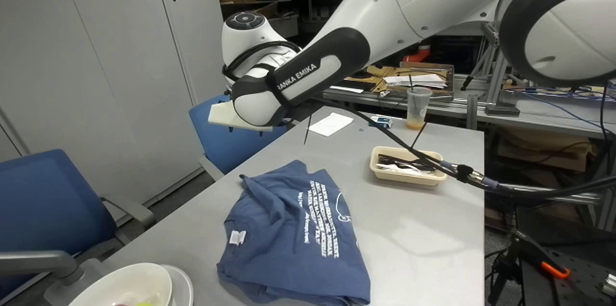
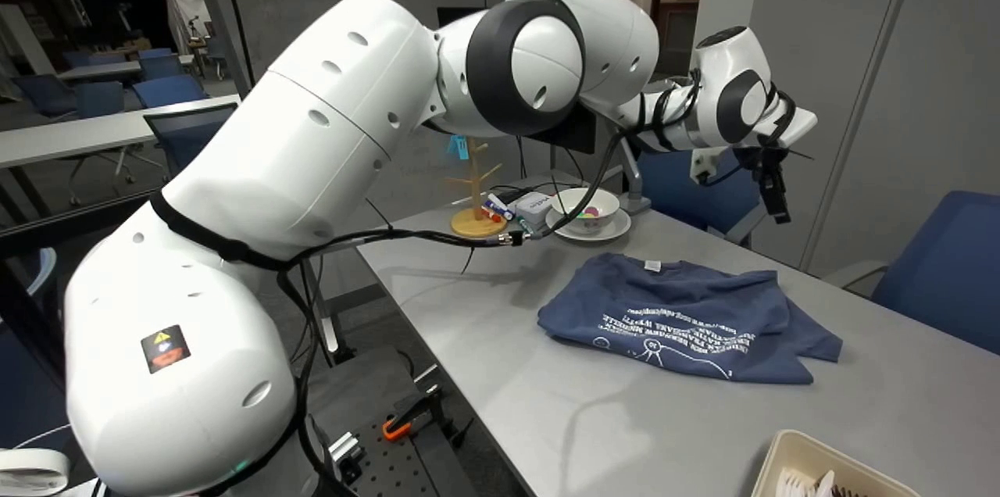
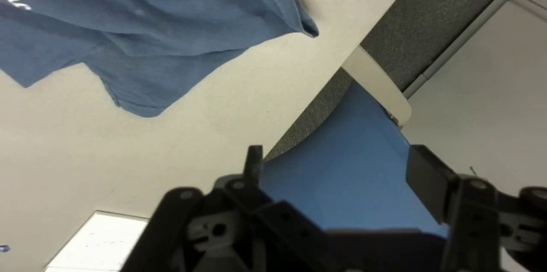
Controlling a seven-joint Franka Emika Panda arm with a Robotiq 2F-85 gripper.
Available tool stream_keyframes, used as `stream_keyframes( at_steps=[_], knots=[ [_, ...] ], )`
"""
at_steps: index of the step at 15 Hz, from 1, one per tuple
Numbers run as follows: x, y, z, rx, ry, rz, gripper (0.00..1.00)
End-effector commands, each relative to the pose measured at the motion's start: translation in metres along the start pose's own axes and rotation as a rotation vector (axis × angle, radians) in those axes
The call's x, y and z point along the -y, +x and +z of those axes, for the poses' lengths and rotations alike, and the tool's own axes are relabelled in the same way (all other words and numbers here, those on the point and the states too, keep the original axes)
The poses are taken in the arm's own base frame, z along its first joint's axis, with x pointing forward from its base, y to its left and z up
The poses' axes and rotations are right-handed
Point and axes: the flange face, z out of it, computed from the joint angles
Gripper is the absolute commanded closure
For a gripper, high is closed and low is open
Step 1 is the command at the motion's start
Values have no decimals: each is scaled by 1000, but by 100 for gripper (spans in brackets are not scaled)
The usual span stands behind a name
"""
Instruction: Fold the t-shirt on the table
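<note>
There's the t-shirt [image 1: 298, 241], rumpled across the lower middle of an exterior view, lying on the grey desk [image 1: 409, 277]! Right of centre, a beige cutlery tray [image 1: 402, 177]; lower left, a white bowl [image 1: 130, 283]. And the gripper [image 3: 336, 169], bottom of the wrist view: jaws wide apart, blue chair [image 3: 352, 143] showing between them!

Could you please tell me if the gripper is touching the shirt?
Apart. The wrist view shows a stretch of table between the shirt and the gripper, whose open jaws hold nothing.

The t-shirt [image 1: 294, 238] lies on the table [image 1: 423, 262] between bowl [image 1: 132, 283] and tray [image 1: 405, 177].
</note>
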Motion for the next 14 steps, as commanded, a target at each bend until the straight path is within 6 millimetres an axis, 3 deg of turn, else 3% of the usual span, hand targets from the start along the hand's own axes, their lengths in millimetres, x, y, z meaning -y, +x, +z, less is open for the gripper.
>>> stream_keyframes(
  at_steps=[1,8,14],
  knots=[
    [-24,0,-45,100,-56,-165,0],
    [-82,8,-148,281,-111,-472,0],
    [-149,-2,-238,366,-125,-711,0]
  ],
)
